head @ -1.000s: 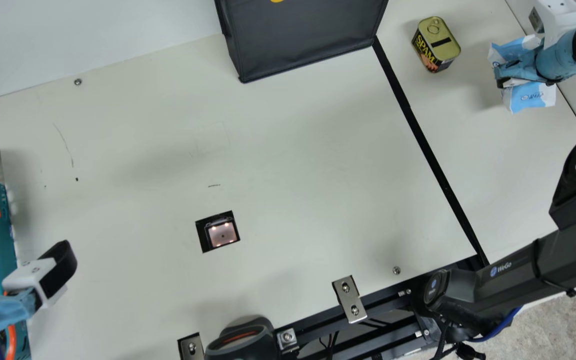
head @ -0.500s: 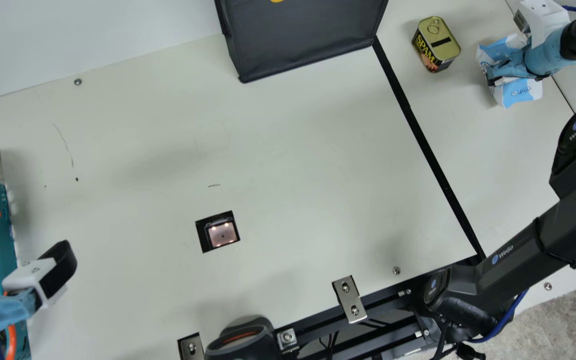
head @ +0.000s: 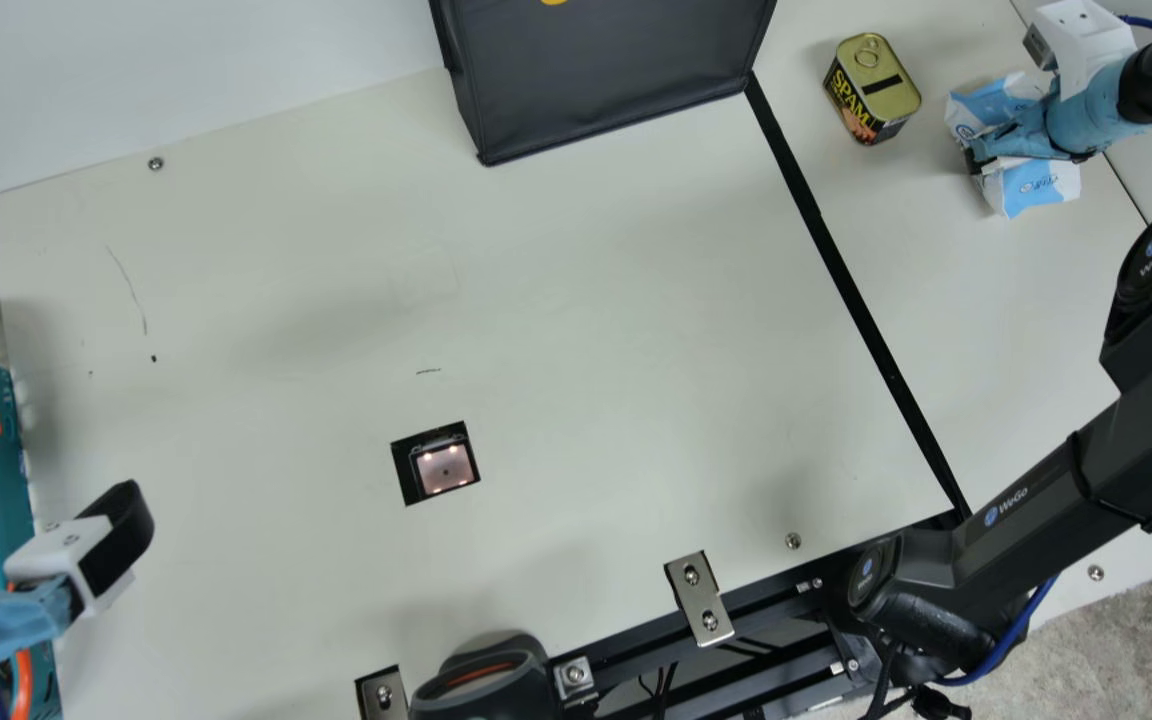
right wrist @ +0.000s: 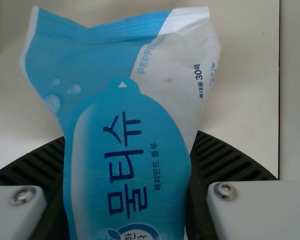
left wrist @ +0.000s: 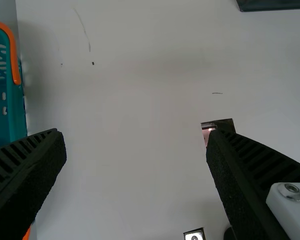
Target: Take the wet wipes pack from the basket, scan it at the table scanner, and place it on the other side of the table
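At the far right of the main view, my right gripper (head: 978, 160) is opening around the blue-and-white wet wipes pack (head: 1034, 188), beyond the black strip. In the right wrist view the pack (right wrist: 115, 65) is between the ribbed fingers of that gripper (right wrist: 127, 150), its printed face toward the camera. Whether it touches the table I cannot tell. My left gripper (head: 44, 520) is open by the teal basket (head: 4, 430); in its wrist view, bare table lies between the fingers of the gripper (left wrist: 135, 142). The square table scanner (head: 445, 469) is lit.
A SPAM can (head: 871, 92) stands left of the pack. The black bag (head: 606, 75) is at the back edge. A dark handheld device (head: 484, 680) and metal brackets (head: 699, 598) line the front edge. My right forearm (head: 1066, 520) spans the front right.
My right gripper, with the pack in it, has shifted a little to the left toward the can, with only a slight shift over the last half second. My left arm has kept still.
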Tool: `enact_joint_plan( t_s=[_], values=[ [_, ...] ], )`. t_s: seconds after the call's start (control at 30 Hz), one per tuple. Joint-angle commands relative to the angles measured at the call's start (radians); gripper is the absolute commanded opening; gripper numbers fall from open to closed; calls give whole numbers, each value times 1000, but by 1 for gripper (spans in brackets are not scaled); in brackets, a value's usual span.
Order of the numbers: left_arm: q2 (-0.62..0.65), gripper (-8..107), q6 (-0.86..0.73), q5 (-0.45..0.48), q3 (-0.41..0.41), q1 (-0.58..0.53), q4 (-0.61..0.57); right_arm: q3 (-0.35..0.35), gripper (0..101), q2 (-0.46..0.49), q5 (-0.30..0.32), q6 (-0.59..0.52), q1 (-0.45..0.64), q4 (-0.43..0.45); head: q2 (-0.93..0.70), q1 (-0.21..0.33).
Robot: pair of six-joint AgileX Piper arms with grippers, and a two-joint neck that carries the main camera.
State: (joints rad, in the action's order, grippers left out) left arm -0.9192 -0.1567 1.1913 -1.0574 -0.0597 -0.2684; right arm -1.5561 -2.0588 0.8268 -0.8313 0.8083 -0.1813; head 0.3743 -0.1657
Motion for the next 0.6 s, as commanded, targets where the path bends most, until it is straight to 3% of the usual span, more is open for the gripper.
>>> enact_joint_plan(
  t_s=[0.0, 0.23, 0.57],
  values=[
    [0, 90, 0, 0, 0, 0, 0, 4, 73, 7, -4, -1, -2, 0, 2, 27],
    [0, 90, 0, 0, 0, 0, 0, 32, 95, 61, -34, -1, -10, 4, 2, 27],
    [0, 90, 0, 0, 0, 0, 0, 114, 95, 223, -79, 12, -23, -25, 2, 27]
  ],
)
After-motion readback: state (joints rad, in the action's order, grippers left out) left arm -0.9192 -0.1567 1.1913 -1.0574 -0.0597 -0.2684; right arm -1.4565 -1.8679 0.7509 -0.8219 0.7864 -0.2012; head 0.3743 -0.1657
